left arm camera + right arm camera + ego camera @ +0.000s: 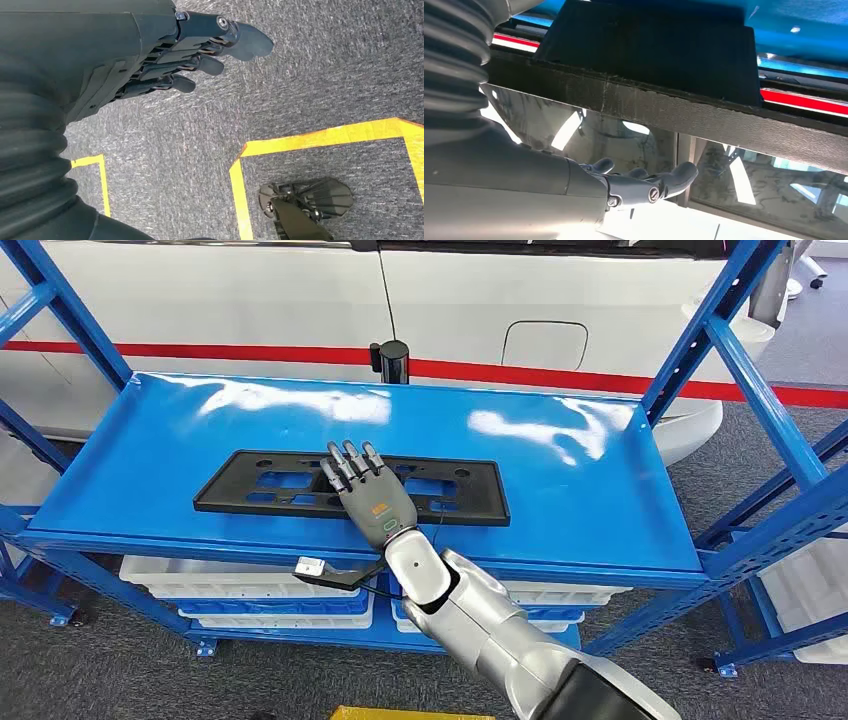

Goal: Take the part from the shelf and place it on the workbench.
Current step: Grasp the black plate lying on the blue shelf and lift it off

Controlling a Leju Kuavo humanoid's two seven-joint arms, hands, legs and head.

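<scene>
The part (225,492) is a long flat black plate with cut-outs, lying lengthwise on the blue shelf (590,490). My right hand (365,492) reaches over the plate's near edge around its middle, fingers stretched out and apart on top of it, gripping nothing. In the right wrist view the plate's dark edge (649,55) runs close past my right hand (644,182), with a gap between it and the thumb and fingers. My left hand (200,55) hangs over the grey carpet, fingers loosely extended and holding nothing.
Blue uprights (740,350) frame the shelf on both sides. A black post (392,360) stands at its back edge, with a white vehicle behind a red barrier belt. White bins (240,585) sit on the level below. Yellow tape (320,137) marks the carpet.
</scene>
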